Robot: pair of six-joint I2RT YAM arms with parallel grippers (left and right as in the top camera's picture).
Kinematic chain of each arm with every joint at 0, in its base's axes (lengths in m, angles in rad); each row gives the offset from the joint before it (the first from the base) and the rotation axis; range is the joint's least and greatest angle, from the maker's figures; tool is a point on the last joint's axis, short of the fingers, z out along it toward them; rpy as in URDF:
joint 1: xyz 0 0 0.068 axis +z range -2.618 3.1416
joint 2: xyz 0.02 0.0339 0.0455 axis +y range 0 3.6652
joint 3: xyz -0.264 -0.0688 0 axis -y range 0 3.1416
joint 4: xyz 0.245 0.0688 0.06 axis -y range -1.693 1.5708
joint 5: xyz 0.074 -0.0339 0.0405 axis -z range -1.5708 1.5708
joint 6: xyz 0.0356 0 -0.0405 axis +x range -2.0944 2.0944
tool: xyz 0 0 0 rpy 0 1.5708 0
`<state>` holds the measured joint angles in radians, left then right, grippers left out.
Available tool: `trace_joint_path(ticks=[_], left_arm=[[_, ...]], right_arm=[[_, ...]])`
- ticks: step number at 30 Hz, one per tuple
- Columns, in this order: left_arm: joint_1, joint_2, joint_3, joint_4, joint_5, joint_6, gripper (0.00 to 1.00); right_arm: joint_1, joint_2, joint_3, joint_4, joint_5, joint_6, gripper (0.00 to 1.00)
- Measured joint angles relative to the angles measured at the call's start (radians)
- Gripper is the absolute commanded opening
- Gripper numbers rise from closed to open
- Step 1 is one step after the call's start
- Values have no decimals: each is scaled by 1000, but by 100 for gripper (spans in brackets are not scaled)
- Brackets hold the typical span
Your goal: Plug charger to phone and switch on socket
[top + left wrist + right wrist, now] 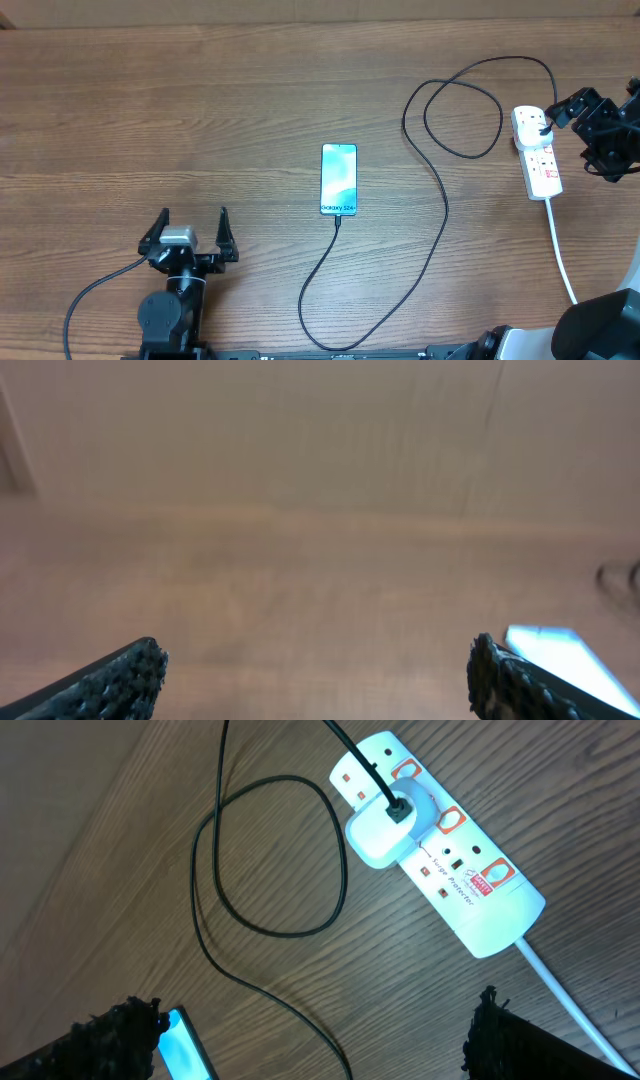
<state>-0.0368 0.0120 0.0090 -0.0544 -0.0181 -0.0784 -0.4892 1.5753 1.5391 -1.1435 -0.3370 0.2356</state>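
Phone (339,179) flat mid-table, screen lit. Table (200,90) wood-grain.

Charger (443,215), thin black lead: one end meets the phone's near edge; tip too small to tell if seated. The lead sweeps toward the front edge, climbs back right, makes a loose loop left of the socket (537,152) and ends at a white adapter (380,832) plugged into it. Outlet holes show on either side of the adapter.

Socket at right, well apart from the phone. Red switch marks (450,820) beside the outlets; on or off not readable. White cord (560,245) runs frontward, lost behind the right arm's base.

Left gripper (193,215) front left, jaws spread wide, nothing between them. Its wrist view is blurred: only fingertips at the lower corners, plus a slice of phone cut by the frame and one finger.

Right gripper (582,135) just right of the socket, partly cut by the overhead frame edge. Wrist view shows its fingers wide apart, empty, over socket and loop; a phone corner peeks from behind one finger
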Motion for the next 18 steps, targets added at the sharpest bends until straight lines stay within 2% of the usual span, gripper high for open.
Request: trace_joint_path(ticks=[18], left_arm=[[7, 1, 0, -24, 7, 90, 99]], right_arm=[[0, 0, 0, -1, 0, 0, 100]])
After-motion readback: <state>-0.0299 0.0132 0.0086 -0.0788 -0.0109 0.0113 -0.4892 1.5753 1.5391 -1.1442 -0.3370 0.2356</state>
